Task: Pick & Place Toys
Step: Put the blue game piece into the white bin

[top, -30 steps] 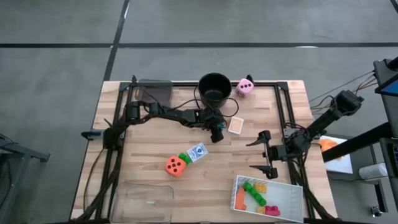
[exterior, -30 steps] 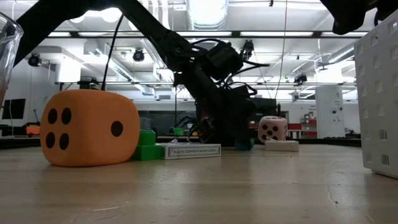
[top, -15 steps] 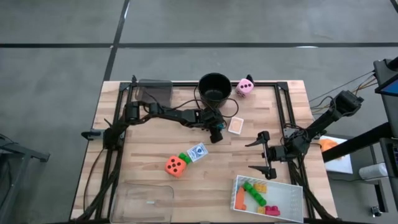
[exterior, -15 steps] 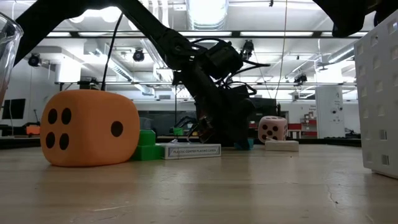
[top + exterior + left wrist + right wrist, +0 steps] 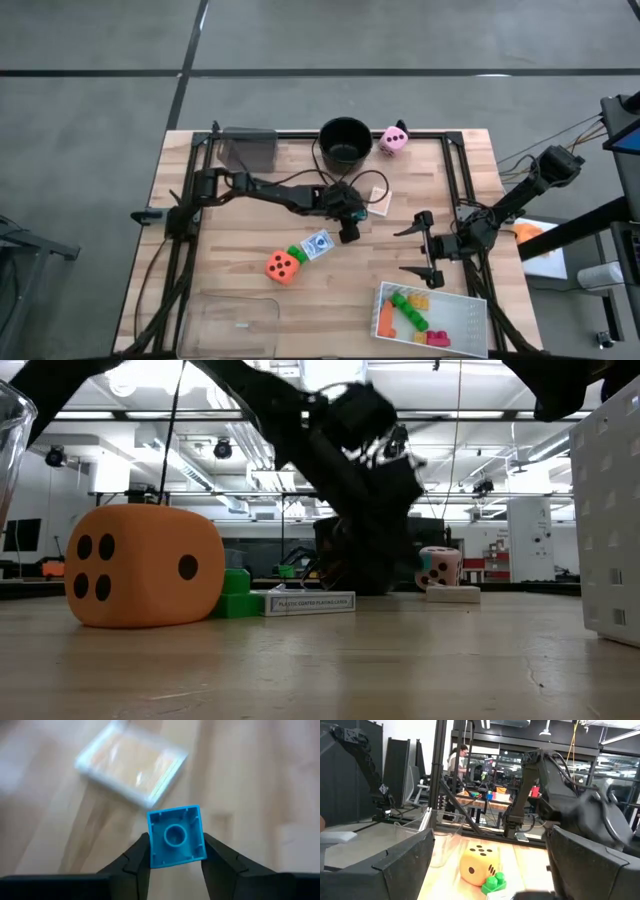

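- Spanning the whole scene: rectangular light wooden table [image 5: 240, 240], carrying every item below.
- Sitting at the table's front right corner: white perforated rectangular tray [image 5: 476, 313], holding green, orange, yellow and red plastic bricks.
- Standing at the table's rear edge: round black bucket [image 5: 345, 141], with pink black-dotted die [image 5: 394, 139] just beside it.
- Resting near the table's middle front: orange black-dotted die [image 5: 281, 266], touching small green plastic brick [image 5: 297, 254]; boxed deck of playing cards [image 5: 318, 244] lying just beside.
- Reaching over the table's centre: left gripper [image 5: 349, 215], closing both fingers on small blue plastic brick [image 5: 176, 836], gripping its opposite sides, above the wood near a clear-wrapped card pack [image 5: 132, 769].
- Waiting at the table's right side: right gripper [image 5: 421, 250], fingers spread wide, holding nothing.
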`<state>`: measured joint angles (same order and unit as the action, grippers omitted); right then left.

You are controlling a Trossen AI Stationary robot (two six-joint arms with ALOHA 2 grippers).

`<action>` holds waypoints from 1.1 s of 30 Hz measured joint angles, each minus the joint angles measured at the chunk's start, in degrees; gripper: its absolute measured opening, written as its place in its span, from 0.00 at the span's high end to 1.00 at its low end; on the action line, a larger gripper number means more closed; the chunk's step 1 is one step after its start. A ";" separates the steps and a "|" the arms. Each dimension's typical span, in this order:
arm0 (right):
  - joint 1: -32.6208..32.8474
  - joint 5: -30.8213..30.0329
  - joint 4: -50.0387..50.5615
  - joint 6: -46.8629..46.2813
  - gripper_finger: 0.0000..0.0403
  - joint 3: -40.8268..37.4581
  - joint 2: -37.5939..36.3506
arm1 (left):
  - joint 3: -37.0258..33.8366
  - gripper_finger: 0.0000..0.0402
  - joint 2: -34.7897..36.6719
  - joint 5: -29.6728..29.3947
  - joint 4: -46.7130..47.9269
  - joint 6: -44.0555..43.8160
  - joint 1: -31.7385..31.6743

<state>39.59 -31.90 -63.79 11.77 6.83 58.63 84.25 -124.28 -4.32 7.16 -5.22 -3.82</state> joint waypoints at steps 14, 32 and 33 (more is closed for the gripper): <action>0.01 0.00 -0.11 0.89 0.04 -0.11 -1.42 | -5.52 0.67 11.73 0.03 -4.50 2.99 10.82; -0.07 -1.23 -2.21 2.60 0.04 -0.11 -1.53 | -6.98 0.67 13.80 14.92 -23.75 4.57 17.45; -0.07 -1.60 -2.19 2.60 0.04 -0.11 -1.53 | -6.98 0.67 13.70 16.03 -24.71 4.15 17.45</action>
<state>39.53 -33.50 -65.98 14.37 6.72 57.10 77.28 -110.58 11.71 -17.55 -1.08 13.63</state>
